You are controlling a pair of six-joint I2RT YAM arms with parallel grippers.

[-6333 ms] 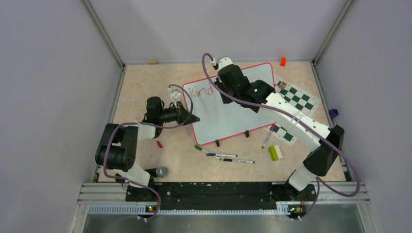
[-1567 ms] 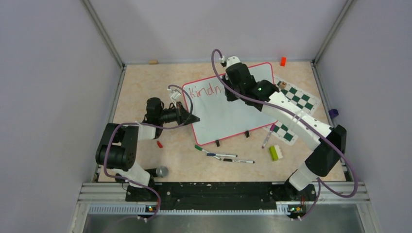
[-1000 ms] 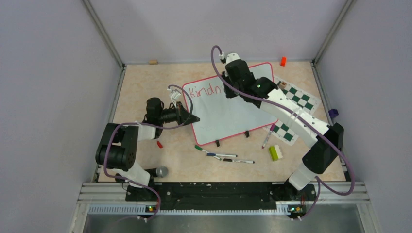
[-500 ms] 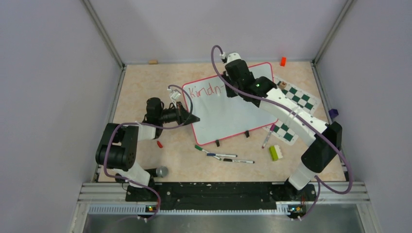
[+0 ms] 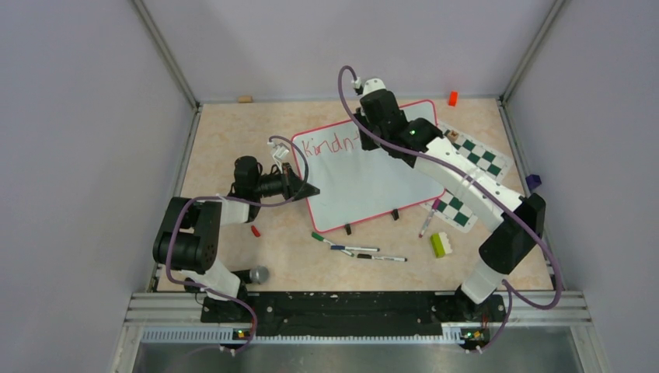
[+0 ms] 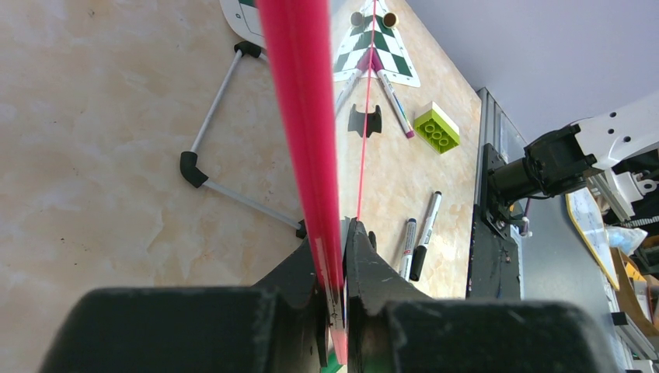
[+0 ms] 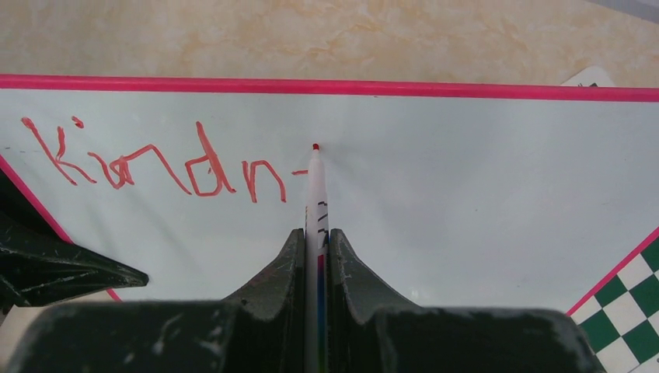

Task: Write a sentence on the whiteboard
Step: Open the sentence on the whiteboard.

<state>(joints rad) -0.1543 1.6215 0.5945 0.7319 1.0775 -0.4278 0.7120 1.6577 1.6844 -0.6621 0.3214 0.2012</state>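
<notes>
The whiteboard (image 5: 365, 183) with its red-pink frame lies in the middle of the table, also in the right wrist view (image 7: 466, 179). Red lettering (image 7: 155, 163) reads "Kindn" with a short dash after it; it also shows from above (image 5: 326, 145). My right gripper (image 7: 315, 233) is shut on a white red-tipped marker (image 7: 315, 186), its tip at the board just right of the dash. From above that gripper (image 5: 367, 132) sits over the board's top edge. My left gripper (image 5: 311, 189) is shut on the board's left frame edge (image 6: 299, 116).
A green-and-white chess mat (image 5: 474, 159) lies right of the board. Loose markers (image 5: 365, 252) and a green brick (image 5: 440, 245) lie in front of it. A red cap (image 5: 255, 231), an orange block (image 5: 452, 98) and a grey ball (image 5: 259, 273) lie around.
The right gripper has moved right along the top line, adding an "n" and a short dash after "Kind", then shifted a little further up. The left arm has not moved.
</notes>
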